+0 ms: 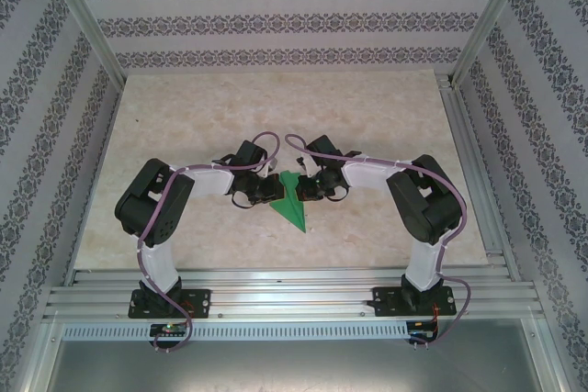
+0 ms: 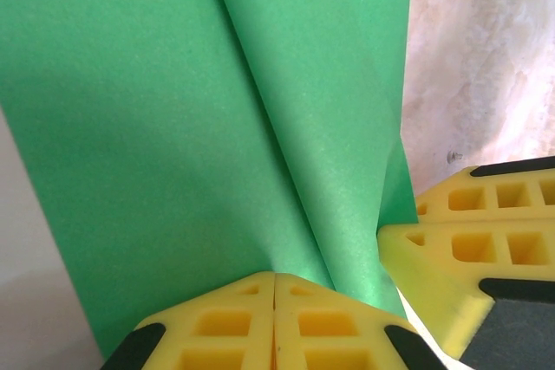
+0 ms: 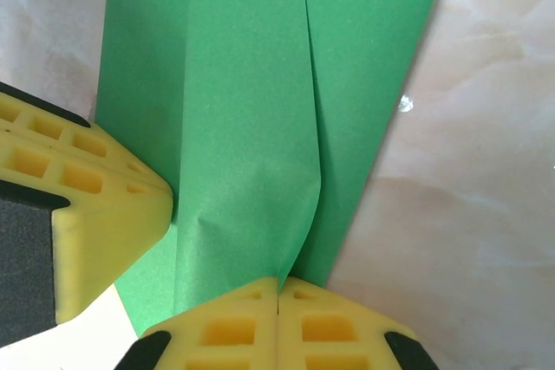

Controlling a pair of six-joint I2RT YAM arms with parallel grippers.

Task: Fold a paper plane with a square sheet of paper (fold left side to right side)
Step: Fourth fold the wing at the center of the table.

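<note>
While the thin bright-green paper plane [image 1: 292, 204], a narrow pointed dart of layered folds, is lying at the middle of the pale marbled surface [image 1: 184, 126] with its tip pointing toward the arm bases, both hands are meeting over its wide end. The left hand [image 2: 274, 318] and the right hand [image 3: 277, 318] are each resting fully closed on the paper, just beside one another. They are probably pinning it so that the flap curling upward can be pressed flat. Whether either is pinching a layer I cannot tell.
</note>
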